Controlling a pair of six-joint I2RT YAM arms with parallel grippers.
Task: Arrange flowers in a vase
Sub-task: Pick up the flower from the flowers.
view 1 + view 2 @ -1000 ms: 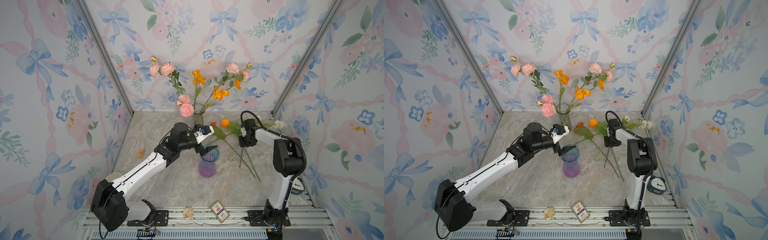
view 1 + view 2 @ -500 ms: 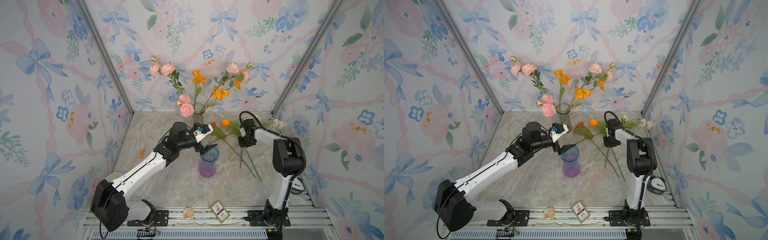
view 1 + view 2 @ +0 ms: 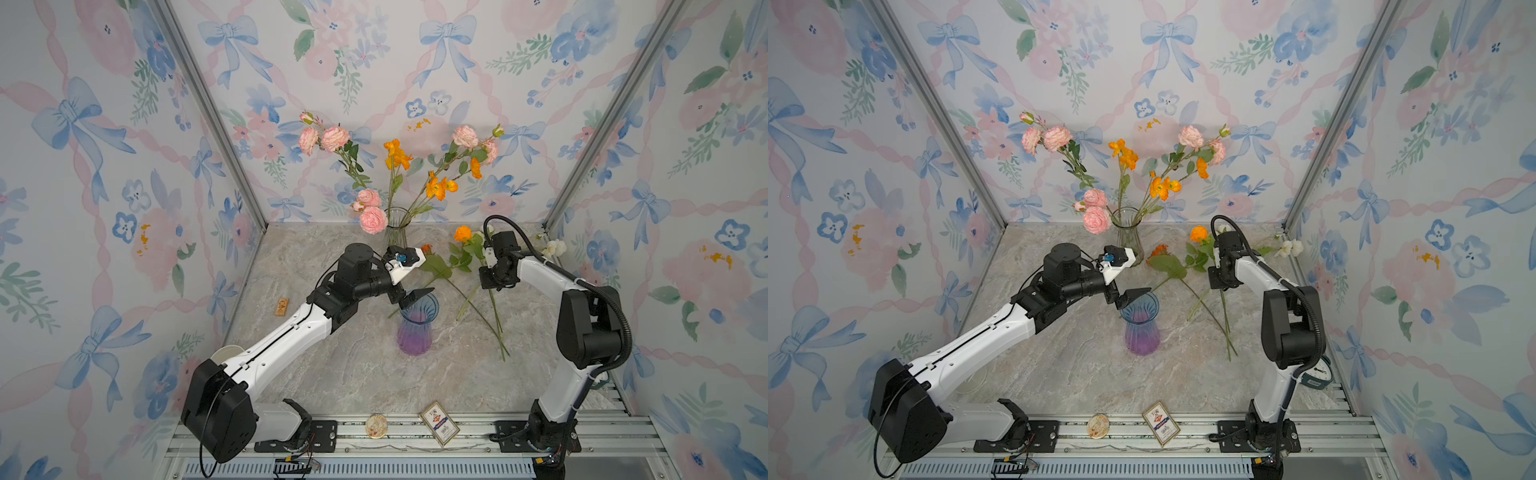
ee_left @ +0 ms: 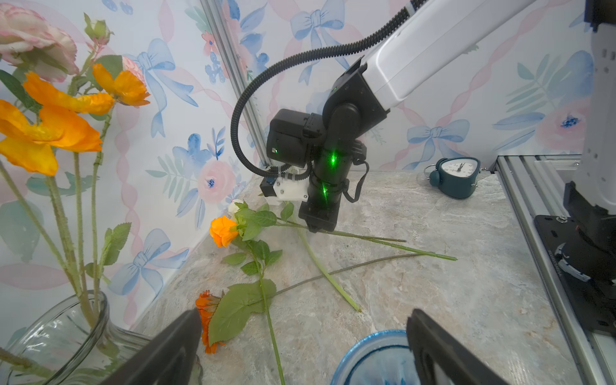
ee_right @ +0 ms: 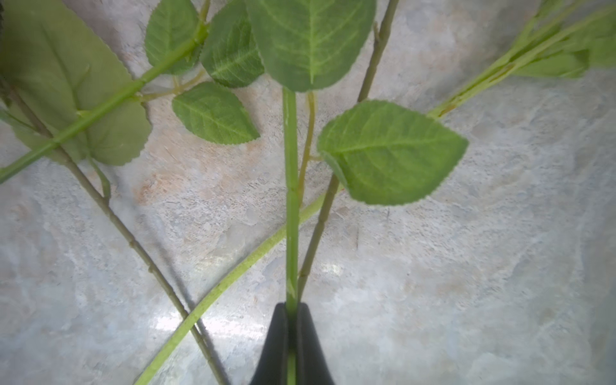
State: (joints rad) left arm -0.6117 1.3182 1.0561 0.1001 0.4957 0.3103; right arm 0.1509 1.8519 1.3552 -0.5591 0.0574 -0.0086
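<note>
Marble tabletop (image 3: 357, 374); stem (image 5: 291, 200) lengthwise between right jaws

Pastel bow-and-flower wallpaper (image 3: 415, 62) on three walls, grey marbled tabletop (image 3: 332, 374), aluminium corner posts (image 3: 210, 112)

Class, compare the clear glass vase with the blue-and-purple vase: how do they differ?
The clear glass vase holds pink and orange flowers; the blue-and-purple vase holds none. The clear glass vase stands by the back wall; the blue-and-purple vase stands mid-table, by the open left gripper. Both stand upright on the table.
</note>
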